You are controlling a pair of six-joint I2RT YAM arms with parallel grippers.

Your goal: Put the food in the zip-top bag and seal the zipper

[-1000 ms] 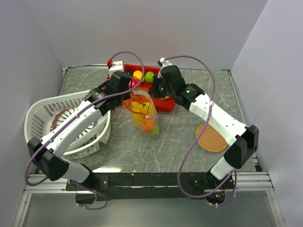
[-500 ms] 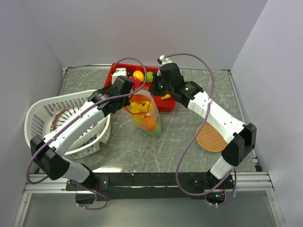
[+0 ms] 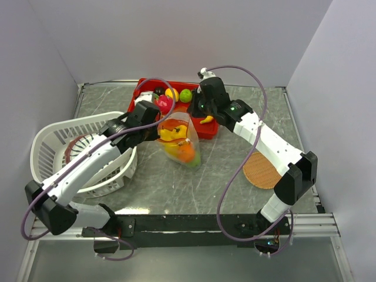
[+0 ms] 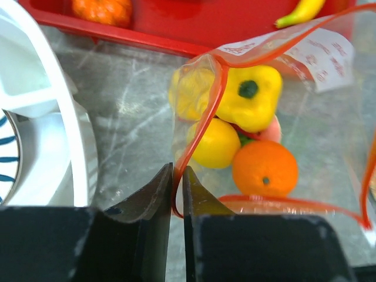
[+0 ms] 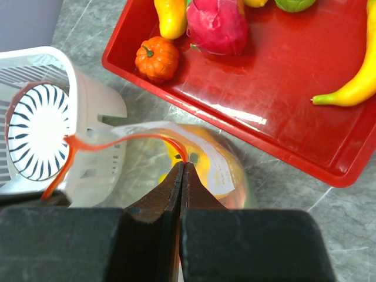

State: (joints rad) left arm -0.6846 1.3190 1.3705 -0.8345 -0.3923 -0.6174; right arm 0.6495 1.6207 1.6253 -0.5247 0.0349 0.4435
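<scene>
The clear zip-top bag (image 3: 179, 141) stands in the middle of the table with its mouth up, and it also shows in the left wrist view (image 4: 305, 76). Inside lie a yellow pepper (image 4: 249, 103), a lemon (image 4: 218, 143) and an orange (image 4: 264, 167). My left gripper (image 4: 177, 176) is shut on the reddish-orange zipper (image 4: 202, 106) at the bag's left end. My right gripper (image 5: 183, 170) is shut on the zipper (image 5: 117, 141) at the far right end. The strip bows open between them.
The red tray (image 3: 205, 130) behind the bag holds a banana (image 5: 352, 88), a small orange pumpkin (image 5: 156, 59), a pink fruit (image 5: 217, 29) and a lime (image 3: 185, 95). A white basket (image 3: 50, 138) stands left. A brown round mat (image 3: 262, 170) lies right.
My left arm has drawn back toward the near left with the zipper end. The bag has stood more upright and shorter, and more of the tray's fruit shows behind it.
</scene>
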